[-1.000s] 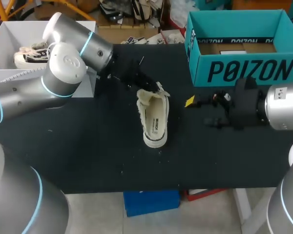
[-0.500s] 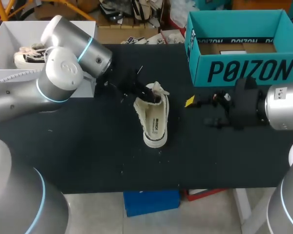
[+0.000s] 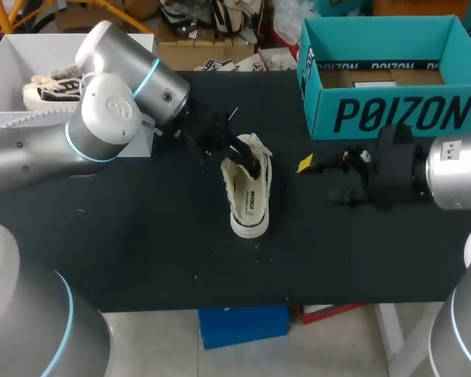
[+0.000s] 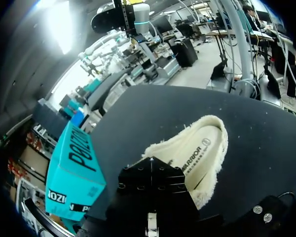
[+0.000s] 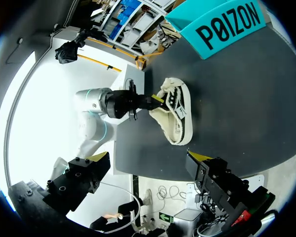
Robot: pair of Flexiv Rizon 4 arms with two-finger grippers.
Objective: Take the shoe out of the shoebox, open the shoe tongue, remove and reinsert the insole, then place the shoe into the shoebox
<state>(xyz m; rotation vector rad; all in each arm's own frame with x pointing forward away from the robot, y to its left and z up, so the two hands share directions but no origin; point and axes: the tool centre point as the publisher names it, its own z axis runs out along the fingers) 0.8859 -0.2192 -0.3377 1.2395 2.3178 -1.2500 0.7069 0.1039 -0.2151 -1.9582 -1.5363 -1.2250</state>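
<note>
Left gripper point(image 3: 247, 157): at the fleecy mouth of the shoe; its grip cannot be told.
Shoe: cream low-top canvas shoe point(image 3: 250, 203) outside the box, mid black table point(image 3: 141, 236), well clear of its edges.
Right gripper point(image 5: 149, 158): spread wide, near the shoe, bare tabletop between.
Shoebox: teal cardboard shoebox point(image 3: 392, 114), open, at the far right edge.

I see the black table point(image 3: 141, 259) flecked with pale specks point(image 3: 195, 275); at its far left corner stands a white bin point(image 3: 8, 59) (a pale sneaker point(image 3: 47, 90) inside).
</note>
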